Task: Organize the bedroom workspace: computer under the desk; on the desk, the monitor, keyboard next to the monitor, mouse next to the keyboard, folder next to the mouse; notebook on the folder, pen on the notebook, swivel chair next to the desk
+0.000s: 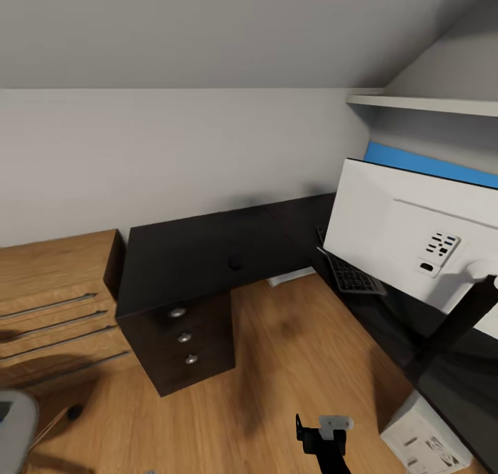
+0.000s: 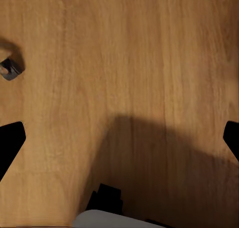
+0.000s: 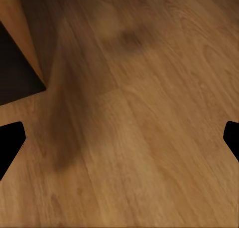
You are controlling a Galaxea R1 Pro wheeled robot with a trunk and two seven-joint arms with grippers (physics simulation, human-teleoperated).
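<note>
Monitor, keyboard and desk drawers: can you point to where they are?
monitor [image 1: 398,242]: head view, on its white back panel.
keyboard [image 1: 351,275]: head view, on its dark keys beside the monitor.
desk drawers [image 1: 187,339]: head view, on the black drawer front near the middle knob.

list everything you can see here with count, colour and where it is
desk: 1, glossy black, L-shaped against the wall
drawer unit: 1, black, three silver knobs, under the desk's left end
monitor: 1, white back, on the desk's right wing
keyboard: 1, dark keys, on the desk beside the monitor
folder: 1, blue, showing behind the monitor's top edge
wooden cabinet: 1, light wood, left of the desk
white box: 1, on the floor, lower right
left end effector: open, over bare floor
right end effector: open, over floor
</note>
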